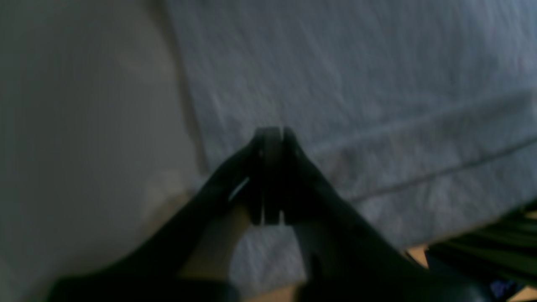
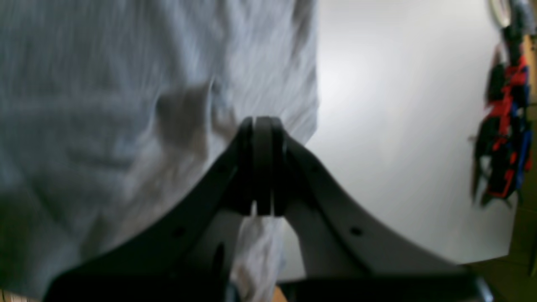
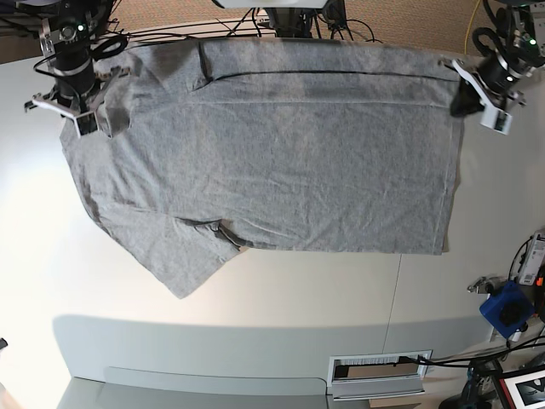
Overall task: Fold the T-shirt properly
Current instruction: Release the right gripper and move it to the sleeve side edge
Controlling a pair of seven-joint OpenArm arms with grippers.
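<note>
place: robotics lab | evidence: white table (image 3: 255, 341), cables (image 3: 281, 21), two arms

The tabletop (image 3: 255, 298) is a smooth white surface with a thin seam running down its bare part below the T-shirt (image 3: 281, 162). The T-shirt is lying on it: grey, spread out flat and wide across the far half, plain side up. One sleeve sticks out from the shirt's near edge, with a small crumpled fold beside it.
</note>
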